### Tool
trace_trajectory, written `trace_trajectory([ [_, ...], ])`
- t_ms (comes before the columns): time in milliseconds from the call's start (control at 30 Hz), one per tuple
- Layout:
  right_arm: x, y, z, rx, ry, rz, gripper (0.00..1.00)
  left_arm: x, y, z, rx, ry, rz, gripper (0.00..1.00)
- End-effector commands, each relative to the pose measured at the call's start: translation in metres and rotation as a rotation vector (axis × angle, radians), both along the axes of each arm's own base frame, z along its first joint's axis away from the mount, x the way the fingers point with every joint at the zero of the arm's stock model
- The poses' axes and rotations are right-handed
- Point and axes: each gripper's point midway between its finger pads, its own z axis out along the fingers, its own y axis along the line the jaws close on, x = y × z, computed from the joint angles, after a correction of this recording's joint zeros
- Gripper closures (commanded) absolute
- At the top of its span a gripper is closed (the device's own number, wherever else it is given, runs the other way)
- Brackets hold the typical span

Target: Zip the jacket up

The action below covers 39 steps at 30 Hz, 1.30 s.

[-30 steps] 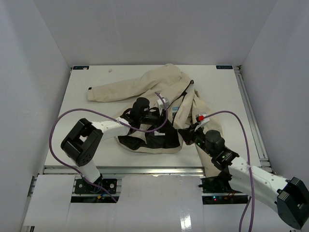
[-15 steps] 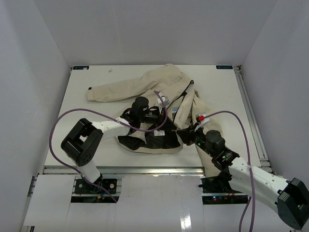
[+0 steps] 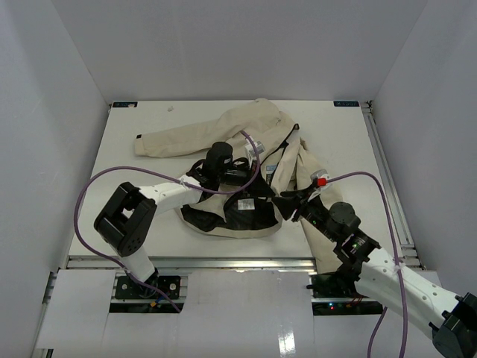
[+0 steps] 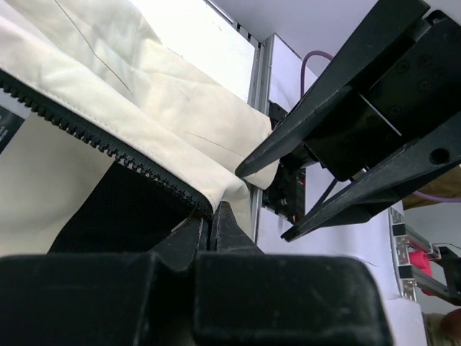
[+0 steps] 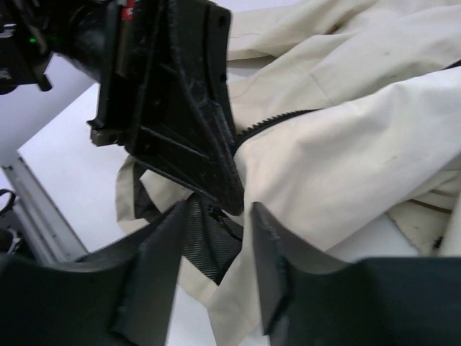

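Jacket [image 3: 253,123] zipper edge [image 4: 108,148] clenched by left gripper [image 4: 211,216]; right gripper [image 5: 220,209] released; label [image 3: 246,203] unreadable.

White table [image 3: 112,186]: flat work surface. Three plain pale walls stand on its edges: back wall [image 3: 238,45] at the far edge, left wall [image 3: 37,149] and right wall [image 3: 432,134] at its sides. Aluminium rail [image 3: 223,262] runs along the table's near edge; a second rail [image 3: 387,179] runs along its right edge. White panels [image 3: 238,306] lie just beyond the near rail. Small labels [image 3: 124,105] sit at the table's far corners.
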Motion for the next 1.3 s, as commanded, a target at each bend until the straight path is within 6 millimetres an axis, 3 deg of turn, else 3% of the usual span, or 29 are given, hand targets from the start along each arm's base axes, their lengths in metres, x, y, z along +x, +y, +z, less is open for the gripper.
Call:
trace_trajectory([
  [0, -0.02, 0.015, 0.015, 0.057, -0.077, 0.141, 0.61, -0.009, -0.001, 0.019, -0.023, 0.058, -0.042, 1.0],
  [167, -0.026, 0.014, 0.019, 0.083, -0.099, 0.16, 0.68, -0.004, -0.002, 0.023, 0.012, 0.103, -0.004, 1.0],
  [367, -0.027, 0.016, 0.017, 0.082, -0.087, 0.168, 0.68, 0.002, -0.001, 0.028, 0.03, 0.134, 0.03, 1.0],
  [533, -0.012, 0.015, -0.004, 0.025, -0.026, 0.105, 0.56, -0.01, 0.0, 0.045, -0.021, 0.166, -0.025, 1.0],
  [733, -0.004, 0.012, -0.004, 0.009, -0.05, 0.067, 0.42, -0.025, 0.002, 0.058, -0.072, 0.18, -0.106, 1.0],
  [1067, -0.003, 0.006, 0.0, -0.006, -0.112, 0.05, 0.4, -0.04, 0.006, 0.066, -0.123, 0.216, -0.194, 1.0],
  [1267, -0.01, 0.01, 0.013, 0.02, -0.177, 0.096, 0.4, -0.044, 0.01, 0.069, -0.142, 0.225, -0.228, 1.0],
])
